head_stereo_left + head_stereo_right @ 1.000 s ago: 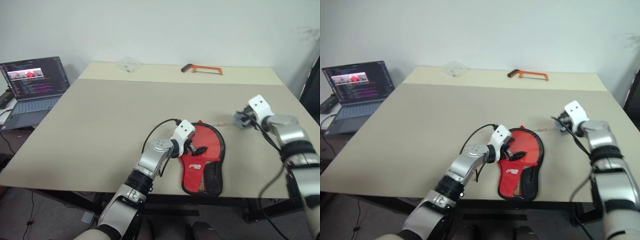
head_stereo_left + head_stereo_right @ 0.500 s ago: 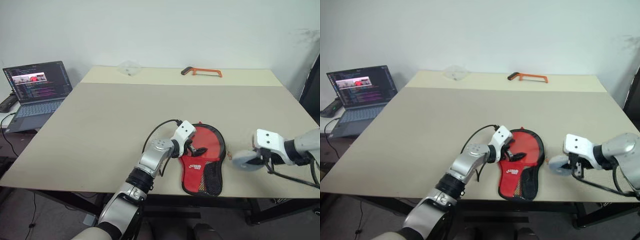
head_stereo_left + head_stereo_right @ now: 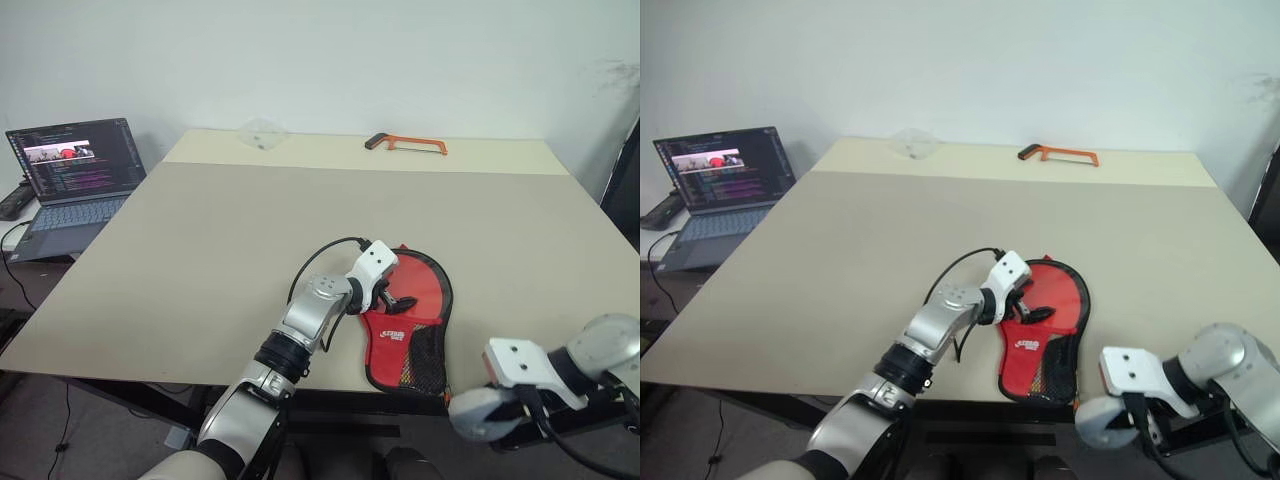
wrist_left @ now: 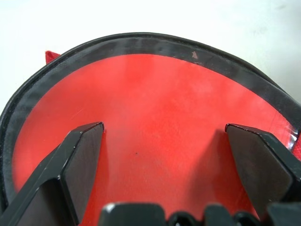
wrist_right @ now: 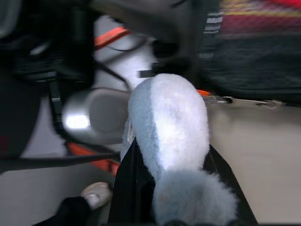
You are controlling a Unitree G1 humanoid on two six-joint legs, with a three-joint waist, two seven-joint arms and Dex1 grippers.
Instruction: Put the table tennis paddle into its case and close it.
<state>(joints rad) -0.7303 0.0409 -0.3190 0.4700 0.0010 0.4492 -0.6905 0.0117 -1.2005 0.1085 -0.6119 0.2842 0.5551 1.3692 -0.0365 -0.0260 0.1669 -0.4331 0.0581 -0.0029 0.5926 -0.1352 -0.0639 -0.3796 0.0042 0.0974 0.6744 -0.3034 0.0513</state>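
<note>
Holding the left gripper [image 3: 398, 297] with both fingers spread wide, low over the round end of the case [image 3: 408, 345], one finger to either side of its red face; cannot tell whether pressing on it or hovering just above. Pinching, in the right gripper [image 3: 497, 415], the grey round tag [image 5: 171, 117], fingers drawn in on its fuzzy disc, down past the near edge of the table [image 3: 250, 220] and right beside the case. Lying flat near that edge, round end away from the robot. Seems to hold the table tennis paddle [image 3: 422, 285] already, red face behind the clear panel. Reads as the closing step, with insertion done. Cannot tell how far the zip has run, or whether the tag is tied to it. Calls next for pinning the case flat with the left gripper while drawing the tag steadily along the seam, without dragging the case off the edge.
</note>
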